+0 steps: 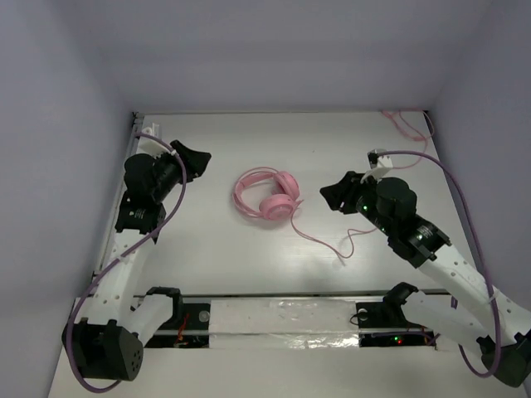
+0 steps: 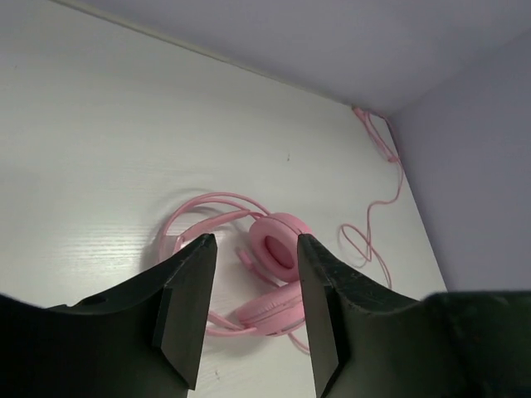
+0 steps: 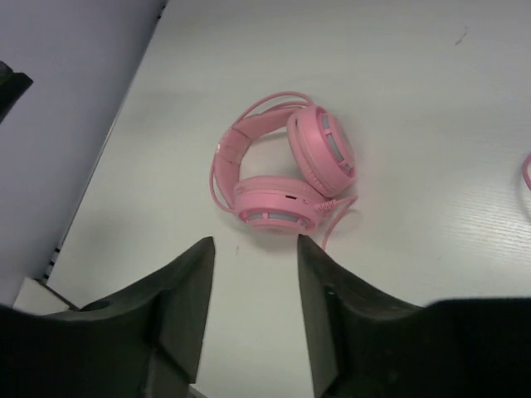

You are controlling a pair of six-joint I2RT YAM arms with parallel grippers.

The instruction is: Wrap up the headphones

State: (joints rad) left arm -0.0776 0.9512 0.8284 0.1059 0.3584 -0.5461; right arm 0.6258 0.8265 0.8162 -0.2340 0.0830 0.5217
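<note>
white woodgrain table [image 1: 249,141], lilac walls [image 1: 290,50], pink headphones [image 1: 274,203] central; left gripper [image 1: 200,160], right gripper [image 1: 327,195] part-open, empty

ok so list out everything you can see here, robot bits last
headphones: one, pink, about mid-table, lying between the two arms
headphone cable: one, thin pink, trails from the cups toward the right arm and on to the far right corner
table: one, white
walls: pale lilac-grey, on three sides
taped strip: one, white, along the near edge between the arm bases
arm cables: two, purple, one looping along each arm
left gripper: black, open, empty, left of the headphones
right gripper: black, open, empty, right of the headphones
</note>
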